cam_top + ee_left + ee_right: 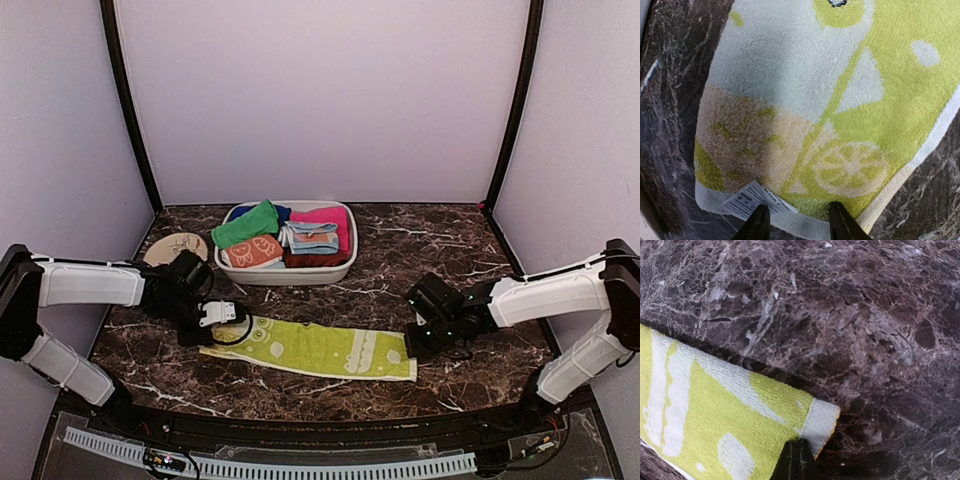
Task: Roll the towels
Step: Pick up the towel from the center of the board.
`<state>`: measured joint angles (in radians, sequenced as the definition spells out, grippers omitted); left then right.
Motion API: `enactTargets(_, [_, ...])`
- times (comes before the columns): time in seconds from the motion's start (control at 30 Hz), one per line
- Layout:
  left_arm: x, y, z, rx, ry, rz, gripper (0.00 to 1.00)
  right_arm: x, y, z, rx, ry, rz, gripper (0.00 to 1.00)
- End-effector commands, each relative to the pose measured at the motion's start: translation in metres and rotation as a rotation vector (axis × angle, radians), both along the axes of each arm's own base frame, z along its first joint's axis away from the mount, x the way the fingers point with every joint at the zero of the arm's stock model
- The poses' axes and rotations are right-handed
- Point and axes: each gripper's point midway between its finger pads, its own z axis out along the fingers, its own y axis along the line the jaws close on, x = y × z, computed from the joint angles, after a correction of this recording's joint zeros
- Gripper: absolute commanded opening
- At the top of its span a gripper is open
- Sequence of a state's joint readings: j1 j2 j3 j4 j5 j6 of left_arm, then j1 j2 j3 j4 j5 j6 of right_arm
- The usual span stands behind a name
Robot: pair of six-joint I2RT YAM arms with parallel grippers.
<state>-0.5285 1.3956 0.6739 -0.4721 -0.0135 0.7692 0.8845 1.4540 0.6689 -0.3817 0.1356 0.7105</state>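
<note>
Apparently the first roll is only being set up: the printed towel [310, 347] is spread flat along the near worktop [430, 250], its left hem framed by the released left tool [799, 217], while the right tool [797, 457] is clenched at its right corner, cloth perhaps pinched. Next, the hem must be nipped and turned over evenly. The green towel [246, 222] is kept in the basket [345, 270] behind, on dark marble enclosed by pale walls [320, 90].
</note>
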Motion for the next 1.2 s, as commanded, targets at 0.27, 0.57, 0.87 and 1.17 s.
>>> enactTargets(0.27, [0.026,-0.014,0.005,-0.014,-0.037,-0.01,0.44,-0.025,-0.045,0.038,-0.09,0.002,-0.083,0.32])
enactTargets(0.57, [-0.026,0.005,-0.016,0.001,0.101,-0.021,0.4,-0.018,-0.021,0.015,0.044,0.078,-0.117,0.51])
enactTargets(0.87, [-0.043,-0.002,-0.01,-0.054,0.173,-0.016,0.41,-0.016,-0.002,-0.002,0.126,0.133,-0.088,0.4])
enactTargets(1.17, [-0.018,0.007,0.014,-0.065,0.038,0.004,0.53,-0.009,-0.005,0.01,0.094,0.123,-0.097,0.0])
